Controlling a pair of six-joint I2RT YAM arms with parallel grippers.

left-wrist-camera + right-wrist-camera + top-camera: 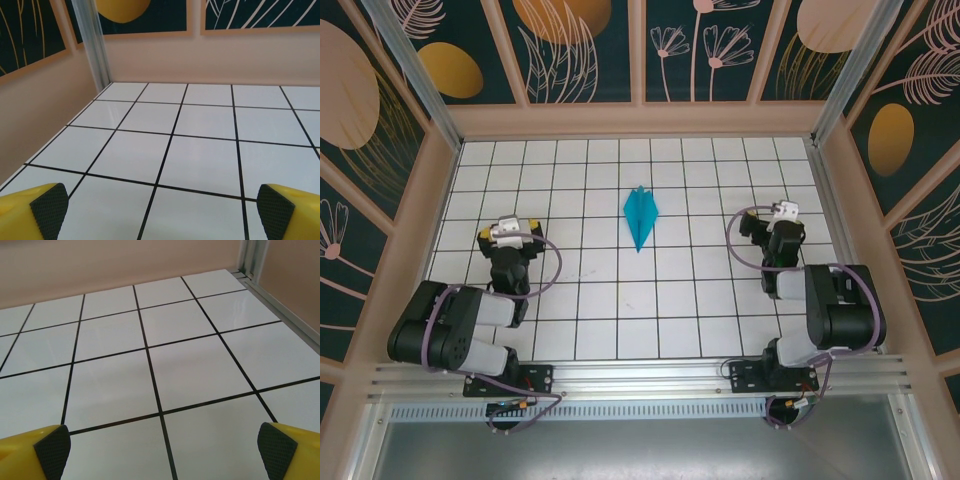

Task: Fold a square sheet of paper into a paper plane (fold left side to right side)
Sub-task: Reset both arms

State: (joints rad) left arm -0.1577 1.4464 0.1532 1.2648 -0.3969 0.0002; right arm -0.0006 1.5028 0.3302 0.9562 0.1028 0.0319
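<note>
On the white grid table (pixel 580 300), just past centre toward 12 o'clock | paper plane (pixel 640 215) is laid flat, tip toward 6 o'clock | left gripper (pixel 510 232) is parked at its 9 o'clock, jaws spread wide, nothing grasped | right gripper (pixel 782 212) is parked at its 3 o'clock, jaws spread wide, nothing grasped

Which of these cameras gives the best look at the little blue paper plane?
The top external view: the whole paper plane lies there, pointed and creased, near the middle of the tiled table. The left wrist and right wrist views look low across other parts of that table instead.
</note>
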